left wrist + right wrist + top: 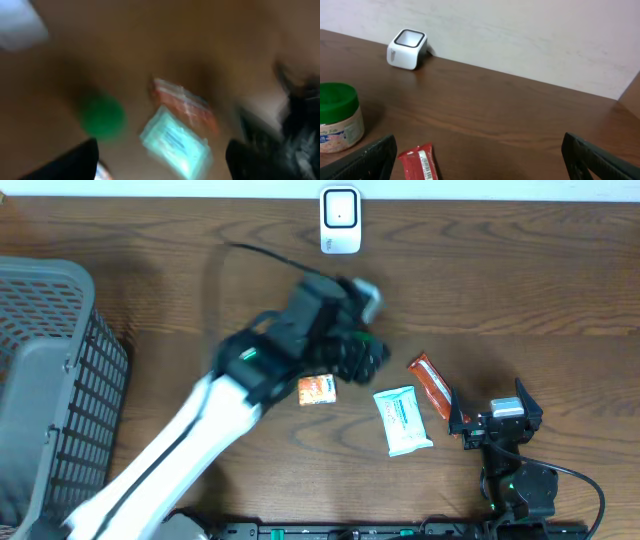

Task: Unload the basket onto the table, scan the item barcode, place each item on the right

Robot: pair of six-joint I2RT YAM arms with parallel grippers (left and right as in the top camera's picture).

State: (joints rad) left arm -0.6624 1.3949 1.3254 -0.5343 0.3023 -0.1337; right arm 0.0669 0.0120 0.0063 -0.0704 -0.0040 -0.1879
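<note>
Heavy blur smears the entire left wrist view: a green blob (101, 116), a pale blue packet (175, 145) and an orange wrapper (185, 102) carry no readable print. In the right wrist view the green-lidded jar (337, 117) is cropped at left, the red bar (420, 162) at bottom.

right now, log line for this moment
left fingers open high above green-lidded round jar | right fingers open, empty | white box scanner at far edge

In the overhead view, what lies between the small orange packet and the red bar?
The upper end of the pale blue packet, closer to the red bar than to the orange packet. The overhead view shows this.
</note>
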